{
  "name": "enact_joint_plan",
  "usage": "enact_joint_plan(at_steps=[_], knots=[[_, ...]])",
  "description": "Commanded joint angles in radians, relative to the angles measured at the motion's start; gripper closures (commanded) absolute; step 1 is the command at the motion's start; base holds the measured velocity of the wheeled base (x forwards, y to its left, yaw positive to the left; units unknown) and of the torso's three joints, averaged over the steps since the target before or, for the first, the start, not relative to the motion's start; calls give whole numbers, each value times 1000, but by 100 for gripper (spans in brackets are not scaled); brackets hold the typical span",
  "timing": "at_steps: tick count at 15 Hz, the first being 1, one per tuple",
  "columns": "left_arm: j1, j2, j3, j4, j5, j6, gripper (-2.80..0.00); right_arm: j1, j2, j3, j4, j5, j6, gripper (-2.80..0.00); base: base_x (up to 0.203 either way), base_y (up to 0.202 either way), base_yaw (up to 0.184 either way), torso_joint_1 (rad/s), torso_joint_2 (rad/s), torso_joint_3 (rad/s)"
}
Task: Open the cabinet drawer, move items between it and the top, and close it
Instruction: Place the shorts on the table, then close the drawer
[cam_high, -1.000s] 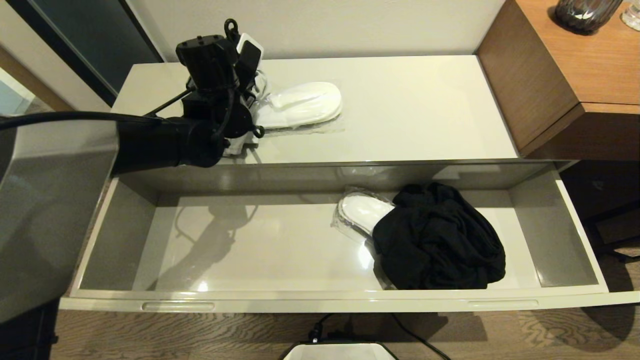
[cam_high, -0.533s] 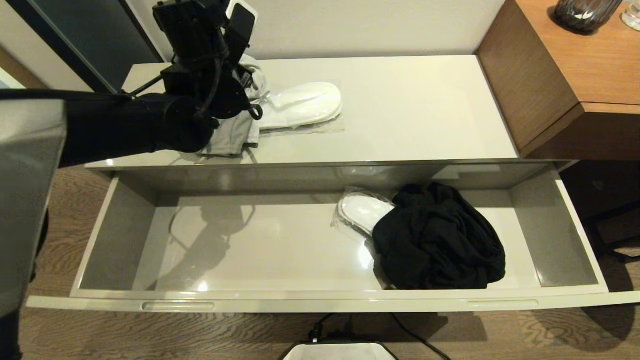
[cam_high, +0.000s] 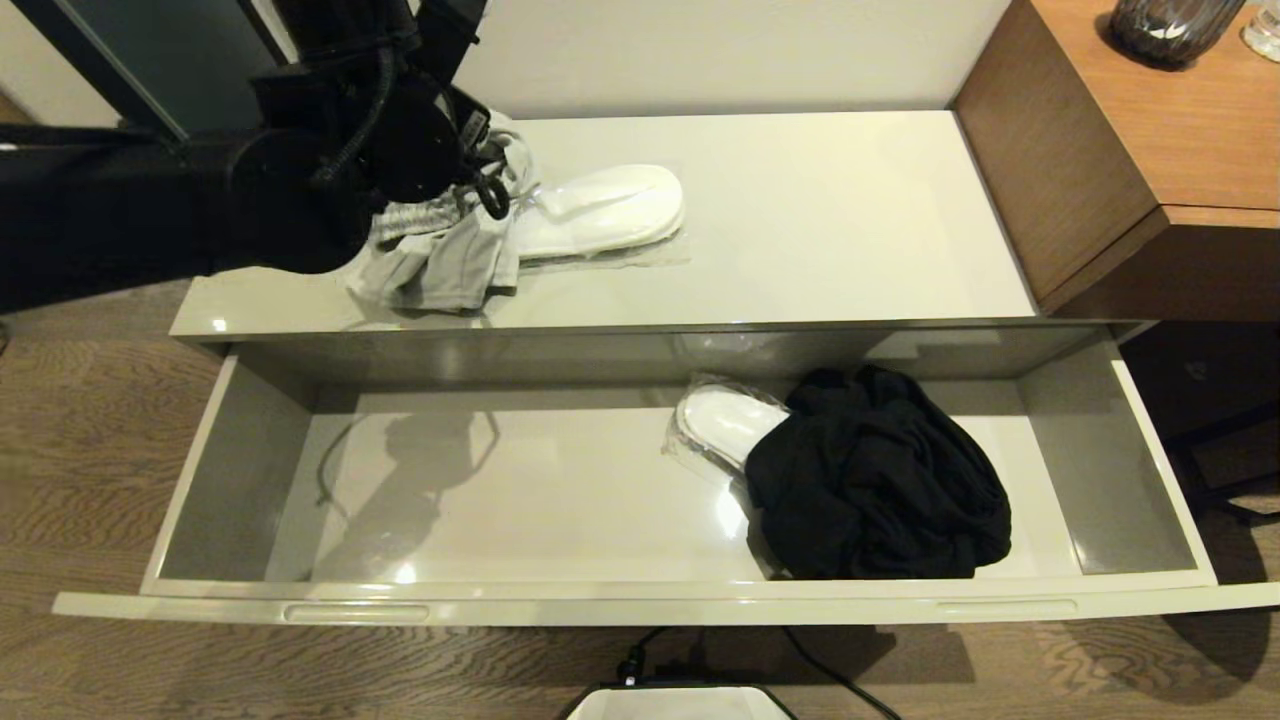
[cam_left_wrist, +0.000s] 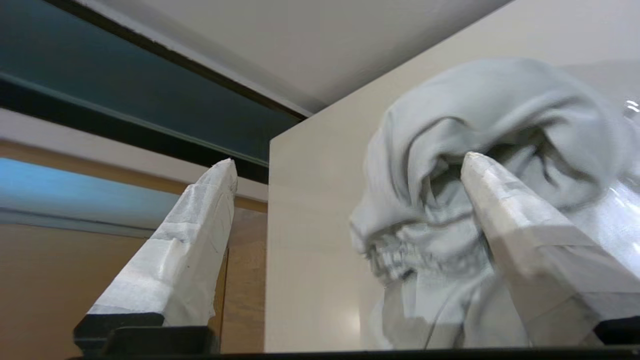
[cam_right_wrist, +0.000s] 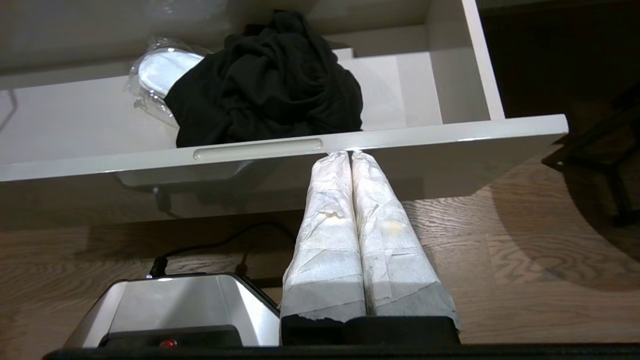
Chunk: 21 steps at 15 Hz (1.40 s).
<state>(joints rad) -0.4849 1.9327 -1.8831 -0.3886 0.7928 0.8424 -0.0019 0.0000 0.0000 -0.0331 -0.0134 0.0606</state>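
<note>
Cabinet drawer (cam_high: 640, 600), pulled fully out below the top (cam_high: 800, 230). Head view: inside the drawer, toward its right half, a black garment (cam_high: 875, 480) lies partly over one wrapped slipper pair (cam_high: 720, 420); on the top, at its left end, a light grey garment (cam_high: 445, 255) lies crumpled, touching a second wrapped slipper pair (cam_high: 600, 210). The left arm's black wrist covers part of the grey garment here, hiding the fingers. Left wrist view: left claw (cam_left_wrist: 350, 165) spread wide, holding nothing, one taped finger (cam_left_wrist: 525, 240) in front of the grey cloth, the other clear of it. Right wrist view: right claw (cam_right_wrist: 351, 155) pressed closed and empty, low in front of the drawer front, above the wooden floor (cam_right_wrist: 500, 260); this claw is outside the head view.
</note>
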Motion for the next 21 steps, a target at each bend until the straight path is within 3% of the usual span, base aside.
enact_joint_plan(at_steps=[1, 2, 4, 9, 12, 14, 15, 16, 19, 21], knots=[[-11, -96, 57, 71, 5, -11, -280, 0, 2, 0, -1, 0, 1, 0, 0, 0, 0, 0, 0, 0], [-13, -165, 119, 126, 4, -28, 0, 0, 2, 0, -1, 0, -1, 0, 0, 0, 0, 0, 0, 0], [-14, -278, 244, 279, 4, -77, 0, 0, 2, 0, -1, 0, -1, 0, 0, 0, 0, 0, 0, 0], [21, -396, 307, 538, 24, -235, 0, 0, 2, 0, -1, 0, 1, 0, 0, 0, 0, 0, 0, 0], [35, -546, 352, 894, -33, -390, 0, 0, 2, 0, -1, 0, -1, 0, 0, 0, 0, 0, 0, 0], [39, -575, 358, 978, -103, -466, 0, 0, 2, 0, -2, 0, -1, 0, 0, 0, 0, 0, 0, 0], [40, -596, 354, 1038, -171, -532, 0, 0, 2, 0, -1, 0, 1, 0, 0, 0, 0, 0, 0, 0], [40, -603, 350, 1054, -187, -549, 0, 0, 2, 0, -1, 0, 0, 0, 0, 0, 0, 0, 0, 0], [98, -628, 281, 1069, -193, -684, 0, 0, 2, 0, -1, 0, 1, 0, 0, 0, 0, 0, 0, 0], [152, -704, 278, 1123, -227, -729, 0, 0, 2, 0, -1, 0, -1, 0, 0, 0, 0, 0, 0, 0]])
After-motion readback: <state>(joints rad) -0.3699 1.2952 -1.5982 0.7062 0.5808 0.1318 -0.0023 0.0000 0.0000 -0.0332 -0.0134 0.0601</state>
